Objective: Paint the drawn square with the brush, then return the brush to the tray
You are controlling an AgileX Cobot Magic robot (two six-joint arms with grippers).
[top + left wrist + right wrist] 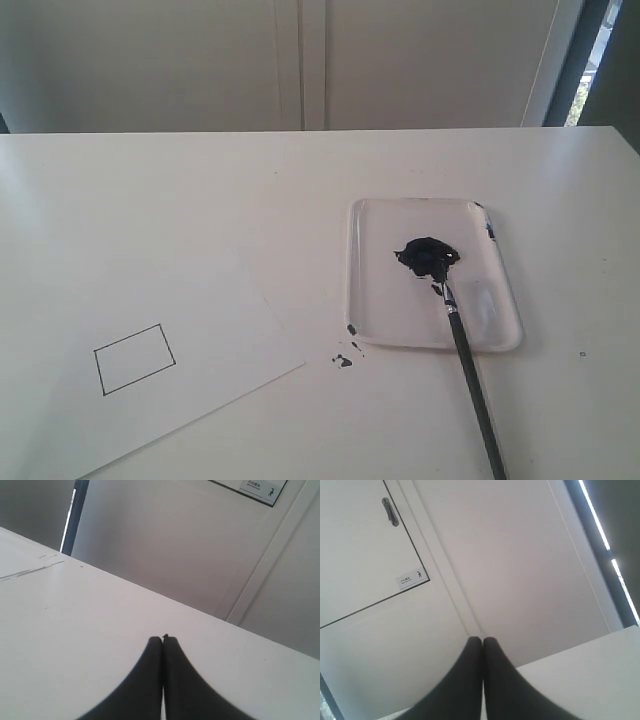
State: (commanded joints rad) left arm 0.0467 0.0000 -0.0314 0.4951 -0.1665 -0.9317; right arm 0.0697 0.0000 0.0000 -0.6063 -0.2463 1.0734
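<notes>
The brush (470, 370) rests with its bristles on the tray (385, 300), handle slanting off the near rim on the right arm's side. Right gripper (482, 640) and left gripper (163, 639) are both pressed together, empty.

White table (200, 190) under soft daylight — pale wall panels (420, 60) behind, a dark-framed window (596, 58) at far right, a small sign (411, 579) near a door handle (390, 511).
</notes>
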